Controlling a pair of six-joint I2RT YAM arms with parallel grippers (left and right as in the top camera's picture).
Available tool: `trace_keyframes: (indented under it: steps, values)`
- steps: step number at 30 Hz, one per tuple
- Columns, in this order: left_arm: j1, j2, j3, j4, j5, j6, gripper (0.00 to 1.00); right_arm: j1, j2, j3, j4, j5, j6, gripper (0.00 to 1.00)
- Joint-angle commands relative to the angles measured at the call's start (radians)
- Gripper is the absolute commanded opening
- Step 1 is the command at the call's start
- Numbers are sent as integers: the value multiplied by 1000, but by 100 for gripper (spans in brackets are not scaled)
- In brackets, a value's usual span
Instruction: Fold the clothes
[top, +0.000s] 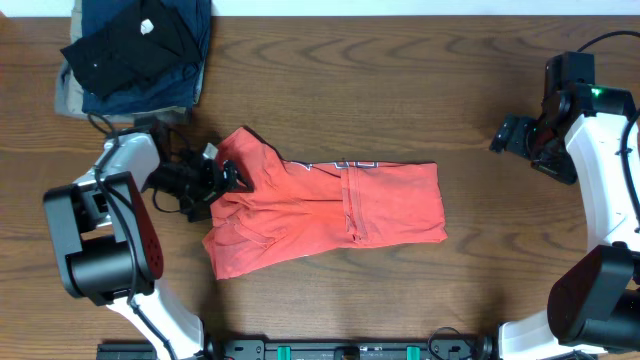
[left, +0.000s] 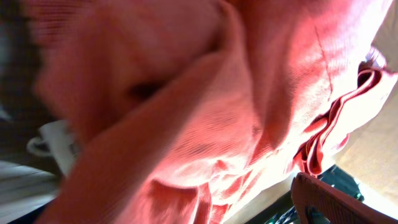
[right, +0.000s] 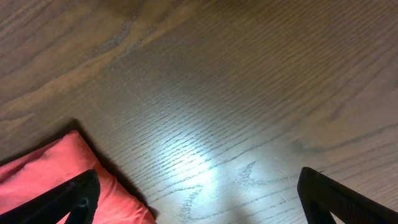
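The clothes, an orange-red T-shirt (top: 330, 215), lie partly folded in the middle of the wooden table, with a strip of lettering showing along the top fold. My left gripper (top: 225, 180) is at the shirt's left edge near the collar. In the left wrist view the red fabric (left: 205, 106) fills the frame and reaches between the wide-apart jaws; only one of its fingers (left: 329, 202) shows. My right gripper (top: 515, 135) is open over bare wood to the right of the shirt. Between its fingertips (right: 202, 205) there is only table, and a shirt corner (right: 50, 168) lies to the left.
A pile of black, navy and khaki folded garments (top: 135, 50) sits at the far left corner, just behind the left arm. Bare table (top: 400, 100) stretches behind and to the right of the shirt. A black rail (top: 350, 350) runs along the front edge.
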Motion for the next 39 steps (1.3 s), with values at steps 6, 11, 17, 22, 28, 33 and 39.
trace_keyframes:
  steps: [6,11,17,22,28,33,39]
  values:
    - [-82,62,-40,36,-67,32,51,-1,-8,9,1,-2,-12,99]
    - [-92,62,-40,36,-68,32,6,-1,-8,9,1,-2,-11,99]
    - [-64,55,3,6,-292,-161,6,-1,-8,9,1,-2,-12,99]
    - [-33,14,134,-152,-487,-209,6,-1,-8,9,1,-2,-12,99]
    - [-33,-48,352,-326,-563,-216,6,-1,-8,9,1,-2,-12,99]
    - [-59,-94,498,-446,-562,-223,6,-1,-8,9,1,-2,-12,99]
    - [-180,-144,525,-496,-554,-239,6,-1,-8,9,1,-2,-12,99]
